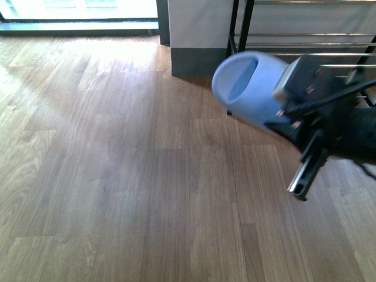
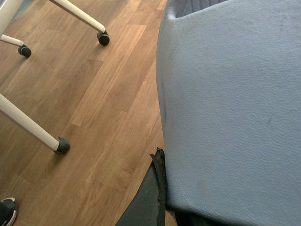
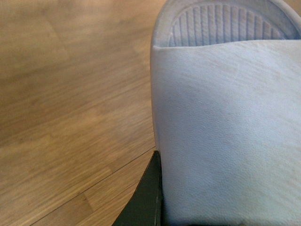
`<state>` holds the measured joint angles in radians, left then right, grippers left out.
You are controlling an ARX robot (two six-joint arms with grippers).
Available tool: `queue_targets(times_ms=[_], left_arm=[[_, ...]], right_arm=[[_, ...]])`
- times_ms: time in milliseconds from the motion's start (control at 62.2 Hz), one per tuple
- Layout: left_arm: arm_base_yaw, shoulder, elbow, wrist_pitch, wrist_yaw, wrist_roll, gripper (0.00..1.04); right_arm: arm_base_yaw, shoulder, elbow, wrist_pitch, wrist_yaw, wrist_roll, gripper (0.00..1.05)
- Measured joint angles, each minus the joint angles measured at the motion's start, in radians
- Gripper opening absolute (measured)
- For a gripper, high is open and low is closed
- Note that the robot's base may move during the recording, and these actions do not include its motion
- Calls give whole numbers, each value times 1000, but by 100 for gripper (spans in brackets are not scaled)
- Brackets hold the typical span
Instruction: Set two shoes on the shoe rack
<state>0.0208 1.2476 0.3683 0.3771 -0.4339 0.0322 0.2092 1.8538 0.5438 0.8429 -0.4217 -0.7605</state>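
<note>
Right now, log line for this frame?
right pincer: shut on blue sandal, airborne | left pincer: second sandal held | shoe rack: behind

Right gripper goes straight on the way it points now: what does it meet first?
Probably the brown wood plank floor, with the held pale blue moulded slide sandal touching before the right gripper itself; the right wrist view shows only floor beyond it. Depth is unclear.

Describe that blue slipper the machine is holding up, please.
The pale blue sandal is a one-piece moulded slide that looks like soft foam, with a broad pebbled strap and a ribbed footbed. It is tilted, held off the wood floor by the right gripper, with its opening facing the camera, near the shoe rack.
</note>
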Motion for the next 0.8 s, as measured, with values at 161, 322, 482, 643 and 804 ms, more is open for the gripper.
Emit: queue_targets(times_ms=[161, 322, 482, 643, 804], left_arm=[[0, 0, 0, 0, 0, 0, 2], [0, 0, 0, 0, 0, 0, 2], [0, 0, 0, 0, 0, 0, 2], [0, 0, 0, 0, -1, 0, 2], [1, 0, 0, 0, -4, 0, 2]], right_arm=[[-7, -388, -126, -90, -35, 73, 2], [-7, -804, -244, -251, -67, 142, 2], [-8, -925, -249, -256, -66, 164, 2], [-8, -918, -256, -261, -65, 169, 2], [-6, -919, -256, -261, -69, 170, 2]])
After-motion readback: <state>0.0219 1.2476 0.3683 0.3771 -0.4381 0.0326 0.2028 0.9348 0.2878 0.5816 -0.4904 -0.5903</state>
